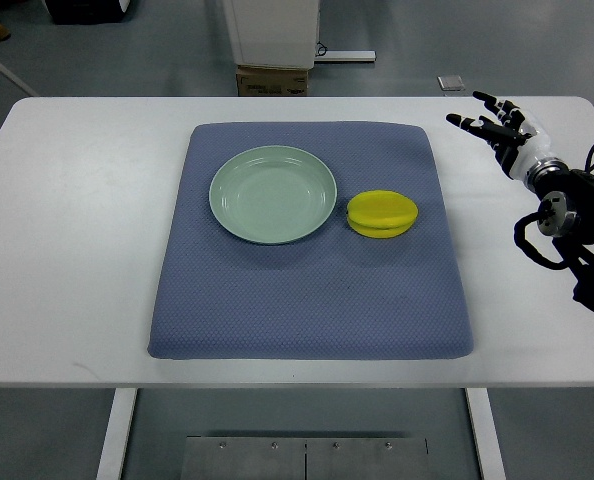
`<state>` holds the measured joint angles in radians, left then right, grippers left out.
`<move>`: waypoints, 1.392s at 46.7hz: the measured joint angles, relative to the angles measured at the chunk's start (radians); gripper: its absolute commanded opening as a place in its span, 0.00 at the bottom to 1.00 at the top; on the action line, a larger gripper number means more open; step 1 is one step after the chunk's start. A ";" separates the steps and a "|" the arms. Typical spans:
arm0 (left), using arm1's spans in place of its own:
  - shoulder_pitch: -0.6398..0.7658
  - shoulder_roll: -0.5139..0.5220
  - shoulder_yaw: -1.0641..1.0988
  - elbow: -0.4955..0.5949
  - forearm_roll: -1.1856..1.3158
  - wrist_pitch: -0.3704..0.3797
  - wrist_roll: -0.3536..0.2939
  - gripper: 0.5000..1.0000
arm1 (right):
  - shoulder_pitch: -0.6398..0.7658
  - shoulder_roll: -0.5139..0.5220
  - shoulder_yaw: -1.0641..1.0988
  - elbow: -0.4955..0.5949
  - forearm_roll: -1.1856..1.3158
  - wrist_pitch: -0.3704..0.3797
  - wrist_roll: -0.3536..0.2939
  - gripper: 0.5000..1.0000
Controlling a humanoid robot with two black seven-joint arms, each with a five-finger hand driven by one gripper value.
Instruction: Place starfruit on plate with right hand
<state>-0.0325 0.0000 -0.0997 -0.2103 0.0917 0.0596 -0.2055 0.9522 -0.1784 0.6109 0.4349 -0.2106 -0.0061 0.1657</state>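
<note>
My right hand [492, 125] over desk [77, 200], fingers spread, empty. Starfruit [382, 214] on blue mat [307, 300], just right of green plate [273, 194]. Plan: approach from right, grip across ridges, short lift, release over plate centre.

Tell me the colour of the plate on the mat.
Pale green plate, plain with no pattern, seen in the top view.

You see a yellow starfruit [382, 214] at three o'clock of the pale green plate [273, 194], both on a blue dotted mat [307, 300] over a white table [67, 250].
</note>
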 measured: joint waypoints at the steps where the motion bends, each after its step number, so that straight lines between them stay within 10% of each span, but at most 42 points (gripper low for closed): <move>1: -0.001 0.000 0.000 0.000 0.000 0.000 0.000 1.00 | 0.001 0.001 -0.001 0.000 0.000 0.000 0.000 1.00; 65: 0.005 0.000 0.000 0.000 -0.003 0.002 0.000 1.00 | 0.054 -0.006 -0.077 0.009 -0.008 0.009 0.003 1.00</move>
<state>-0.0276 0.0000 -0.0997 -0.2102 0.0890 0.0612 -0.2055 1.0061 -0.1844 0.5338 0.4438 -0.2182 0.0024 0.1687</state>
